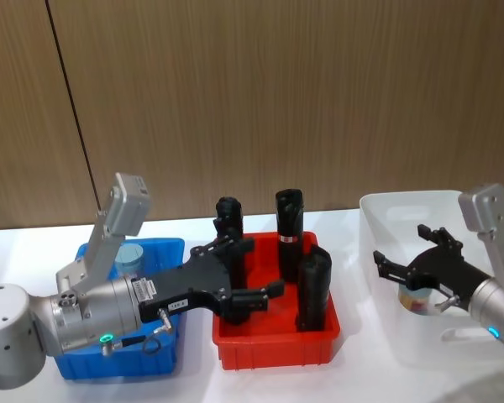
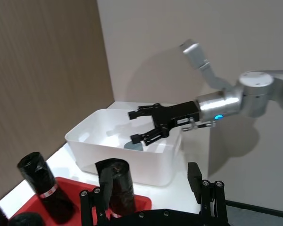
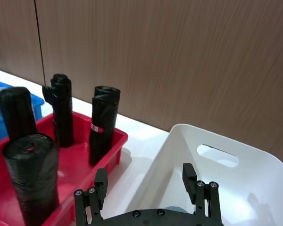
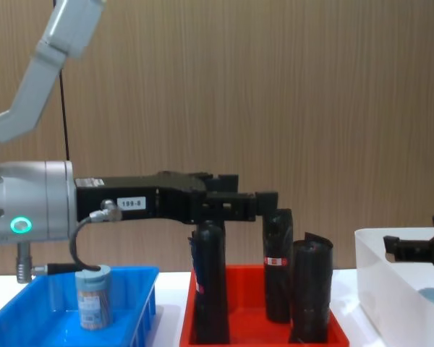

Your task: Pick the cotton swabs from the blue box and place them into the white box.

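Left pincer (image 1: 262, 267) hovering over the red tray (image 1: 273, 348), fingers spread wide and holding nothing, one cotton swabs jar (image 1: 128, 256) standing in the blue box (image 1: 166, 248) left of the tray, right pincer (image 1: 401, 252) hanging open above the white box (image 1: 388, 206) right of the tray, second jar (image 1: 416, 299) sitting inside just beneath it

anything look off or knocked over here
Nothing spilled or tipped. One oddity: the open left gripper hangs over the red tray among the black rolls, not over the blue box holding a cotton swabs jar.
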`<state>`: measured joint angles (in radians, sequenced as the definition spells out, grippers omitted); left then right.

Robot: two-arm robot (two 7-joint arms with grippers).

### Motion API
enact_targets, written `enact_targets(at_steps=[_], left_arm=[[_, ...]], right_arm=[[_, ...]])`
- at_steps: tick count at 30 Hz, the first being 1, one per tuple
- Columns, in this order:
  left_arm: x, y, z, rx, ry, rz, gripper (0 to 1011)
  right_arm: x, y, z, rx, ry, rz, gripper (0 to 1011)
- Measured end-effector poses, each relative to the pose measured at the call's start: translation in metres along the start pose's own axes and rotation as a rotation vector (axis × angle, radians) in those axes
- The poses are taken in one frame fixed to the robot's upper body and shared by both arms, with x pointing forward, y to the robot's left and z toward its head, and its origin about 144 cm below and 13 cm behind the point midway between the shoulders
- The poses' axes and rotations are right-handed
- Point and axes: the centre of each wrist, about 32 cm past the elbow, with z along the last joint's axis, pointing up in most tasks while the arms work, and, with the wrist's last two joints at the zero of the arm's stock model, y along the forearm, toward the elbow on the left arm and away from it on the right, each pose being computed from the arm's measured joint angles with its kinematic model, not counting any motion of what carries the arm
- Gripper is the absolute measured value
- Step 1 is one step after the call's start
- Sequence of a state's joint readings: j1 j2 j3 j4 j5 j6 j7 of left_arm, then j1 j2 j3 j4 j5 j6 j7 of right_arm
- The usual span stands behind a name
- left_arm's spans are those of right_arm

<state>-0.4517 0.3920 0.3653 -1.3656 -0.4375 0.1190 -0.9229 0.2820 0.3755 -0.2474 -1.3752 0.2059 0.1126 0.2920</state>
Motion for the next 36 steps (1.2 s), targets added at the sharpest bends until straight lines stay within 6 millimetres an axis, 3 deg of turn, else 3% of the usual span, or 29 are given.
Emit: enact_targets(at_steps=[23,36], left_arm=[[-0.030,-0.012,-0.009,0.020,-0.073,0.241,1004],[-0.047,-0.017,-0.013,0.018,-0.115,0.375,1004]], right_arm=[[-0.062,-0.044,0.010,0.165,0.098,-0.072,1002],[-0.079,-0.061,0.017,0.212,0.139,-0.100,1002]])
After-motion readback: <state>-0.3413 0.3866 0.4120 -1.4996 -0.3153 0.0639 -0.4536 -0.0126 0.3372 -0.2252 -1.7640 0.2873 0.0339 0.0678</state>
